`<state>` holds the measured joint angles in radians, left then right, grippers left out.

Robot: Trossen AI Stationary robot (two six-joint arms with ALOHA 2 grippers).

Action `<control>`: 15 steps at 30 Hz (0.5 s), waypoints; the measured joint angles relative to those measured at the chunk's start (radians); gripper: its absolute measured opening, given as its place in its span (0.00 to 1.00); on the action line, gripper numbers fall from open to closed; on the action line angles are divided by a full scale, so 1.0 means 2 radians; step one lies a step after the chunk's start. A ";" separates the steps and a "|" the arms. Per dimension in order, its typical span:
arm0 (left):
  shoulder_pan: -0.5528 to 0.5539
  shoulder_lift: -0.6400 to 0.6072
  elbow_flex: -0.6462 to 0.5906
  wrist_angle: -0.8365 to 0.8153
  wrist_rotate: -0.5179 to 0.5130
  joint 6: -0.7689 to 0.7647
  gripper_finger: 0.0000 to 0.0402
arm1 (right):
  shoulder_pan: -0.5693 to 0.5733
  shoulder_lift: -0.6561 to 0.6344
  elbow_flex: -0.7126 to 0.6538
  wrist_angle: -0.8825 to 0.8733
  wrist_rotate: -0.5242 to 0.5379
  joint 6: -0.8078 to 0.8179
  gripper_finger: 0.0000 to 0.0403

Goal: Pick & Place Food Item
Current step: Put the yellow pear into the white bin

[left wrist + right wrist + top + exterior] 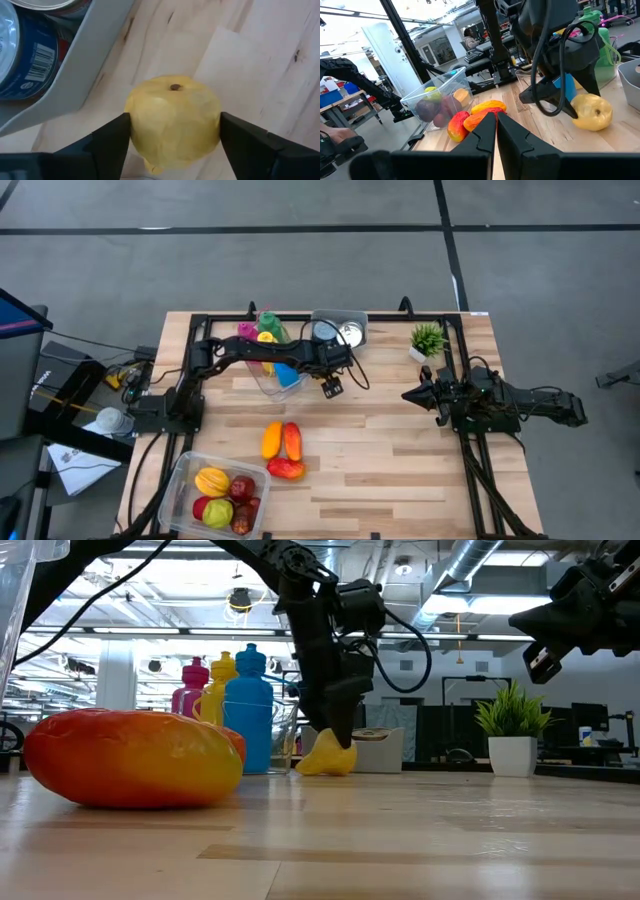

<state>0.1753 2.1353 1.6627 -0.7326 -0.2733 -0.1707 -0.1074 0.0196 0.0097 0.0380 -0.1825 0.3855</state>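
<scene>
A yellow fruit (172,120) with a brown stem spot lies on the wooden table beside the grey bin; the low view shows it (328,758) resting on the tabletop. My left gripper (172,135) reaches across from the left and stands over it (331,386), closing on it. In the high view the gripper hides the fruit. My right gripper (496,131) is shut and hovers above the table's right side (412,394), touching nothing. It faces the fruit (591,112). My left gripper pinches the yellow fruit between its two fingers, one finger (112,140) on each of two opposite sides (135,117), around its widest part. The fingers come from above, pointing down. The fruit sits with its underside on the table (330,770), stem spot facing sideways.
A grey bin with cans (340,330) and a clear container of coloured bottles (268,340) stand just behind the fruit. Three orange-red fruits (283,445) lie mid-table. A clear bin of fruit (215,495) sits at the near left, a small potted plant (428,340) at far right.
</scene>
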 joint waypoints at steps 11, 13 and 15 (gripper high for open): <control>-0.060 0.000 -0.001 0.036 0.036 -0.047 0.61 | 0.000 0.000 0.000 0.000 0.000 0.000 0.03; -0.077 0.000 -0.001 0.043 0.037 -0.068 0.61 | 0.000 0.000 0.000 0.000 0.000 0.000 0.03; -0.093 0.000 -0.001 0.054 0.050 -0.096 0.61 | 0.000 0.000 0.000 0.000 0.000 0.000 0.03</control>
<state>-0.0107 2.1345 1.6608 -0.6252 -0.1729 -0.3620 -0.1071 0.0196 0.0097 0.0380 -0.1826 0.3855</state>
